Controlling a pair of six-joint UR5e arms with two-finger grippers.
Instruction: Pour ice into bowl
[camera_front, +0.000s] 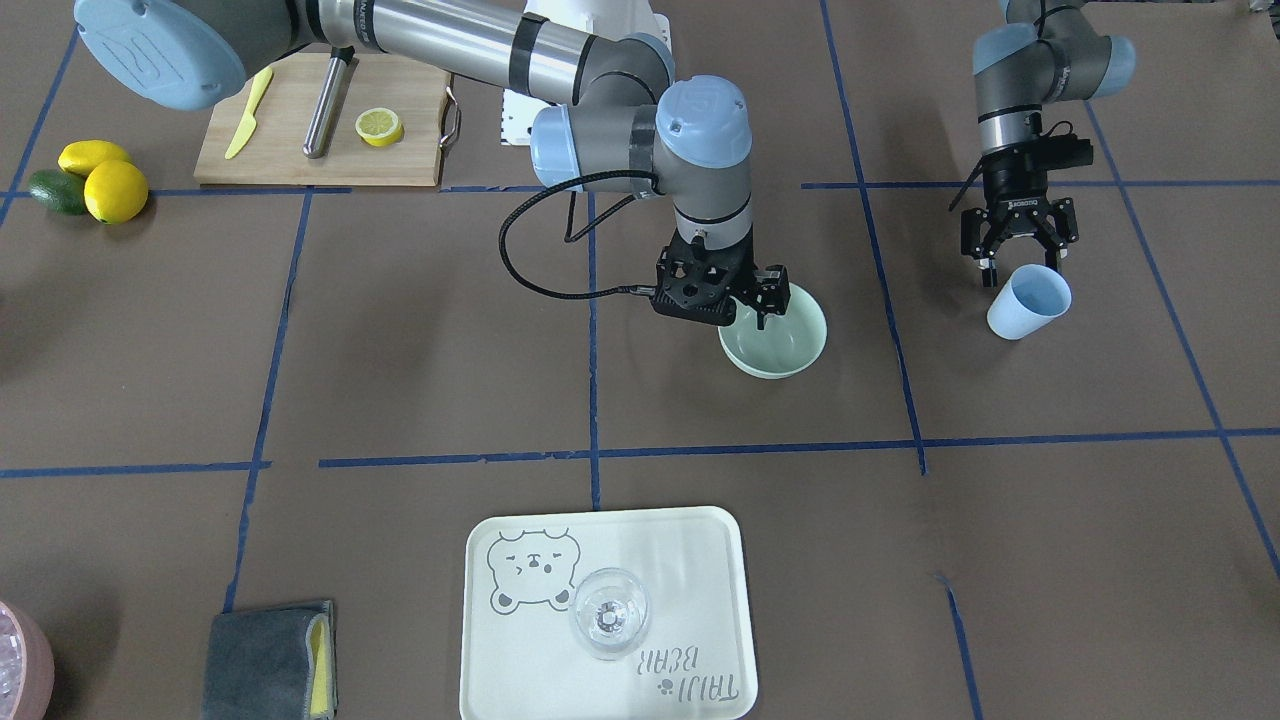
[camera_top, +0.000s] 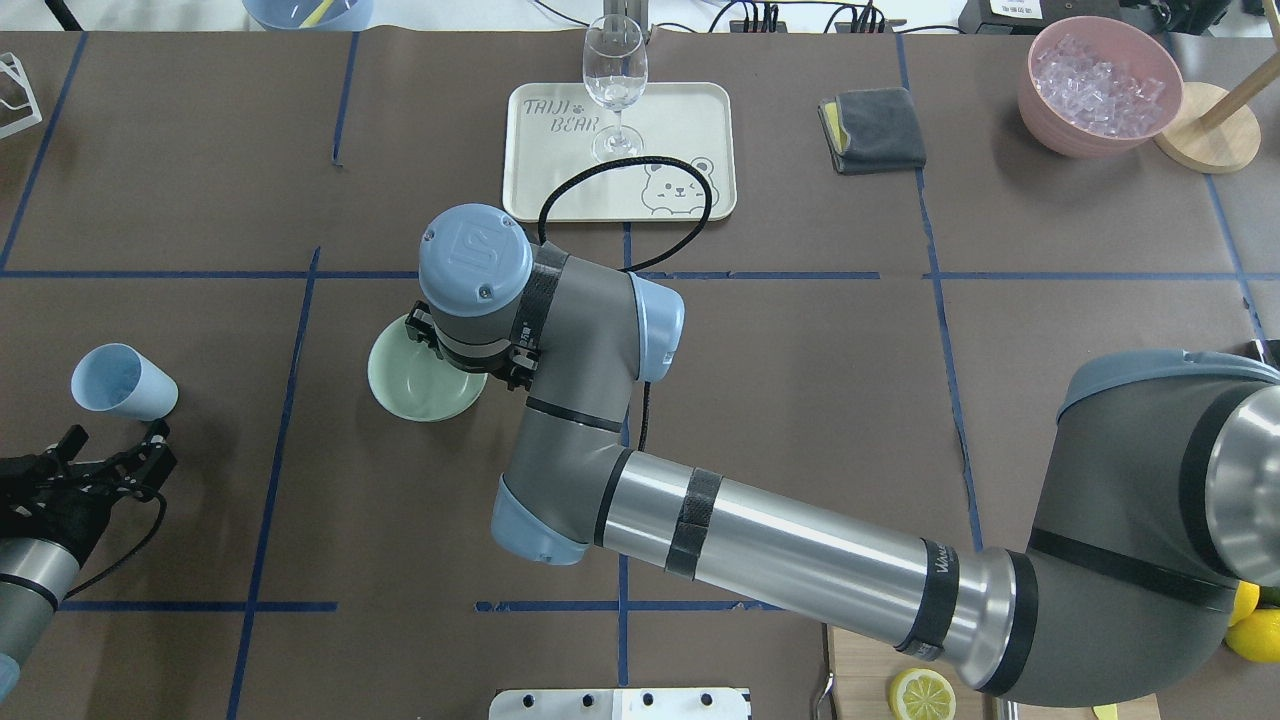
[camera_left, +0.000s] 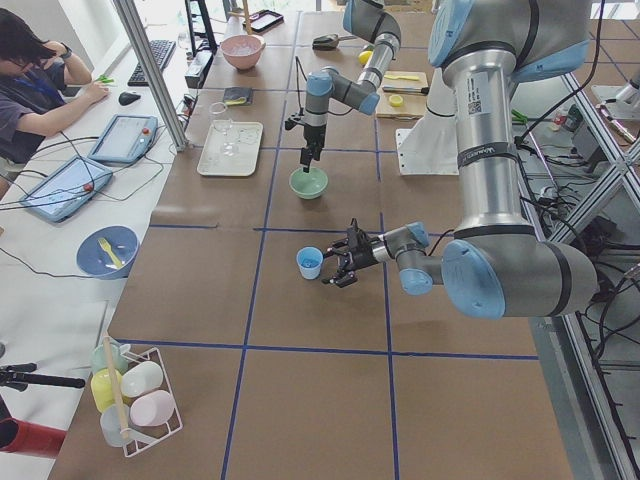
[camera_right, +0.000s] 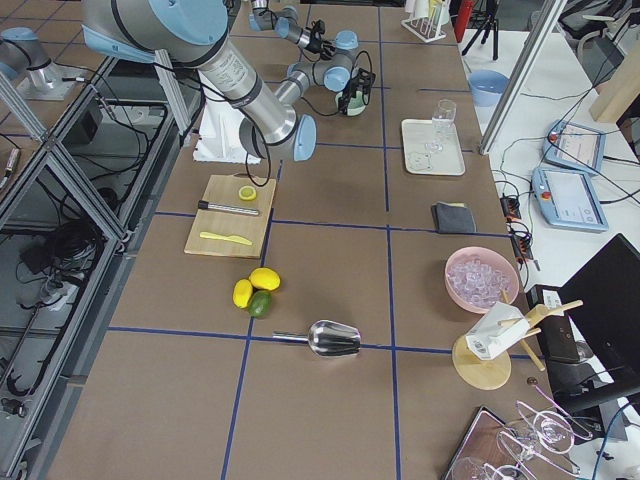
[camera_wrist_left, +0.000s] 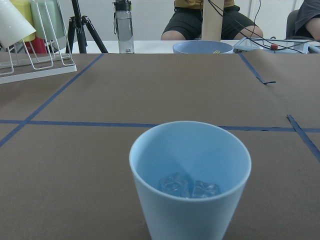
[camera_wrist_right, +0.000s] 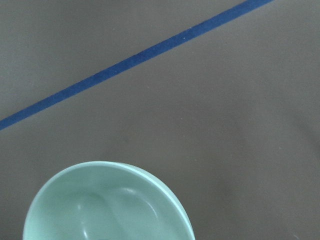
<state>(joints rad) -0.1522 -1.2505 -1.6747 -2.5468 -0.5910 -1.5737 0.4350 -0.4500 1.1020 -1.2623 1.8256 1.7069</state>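
Note:
The pale mint-green bowl (camera_front: 790, 350) (camera_top: 415, 385) stands on the table near the middle. My right gripper (camera_front: 766, 298) hangs straight down over the bowl's robot-side rim. Its fingers are wide open and hold nothing that I can see. The right wrist view shows part of the bowl's rim (camera_wrist_right: 150, 175) and inside. The light blue cup (camera_front: 1030, 300) (camera_top: 125, 382) holds a few clear ice cubes (camera_wrist_left: 190, 187). My left gripper (camera_front: 1020, 250) (camera_top: 100, 465) is open just behind the cup and does not touch it.
A pink container of ice (camera_top: 1100, 75) stands at the far right. A cream tray (camera_top: 690, 120) carries a clear glass (camera_top: 614, 70), with a grey cloth (camera_top: 872, 130) beside it. A cutting board (camera_front: 280, 165) and lemons (camera_front: 110, 185) lie on my right side.

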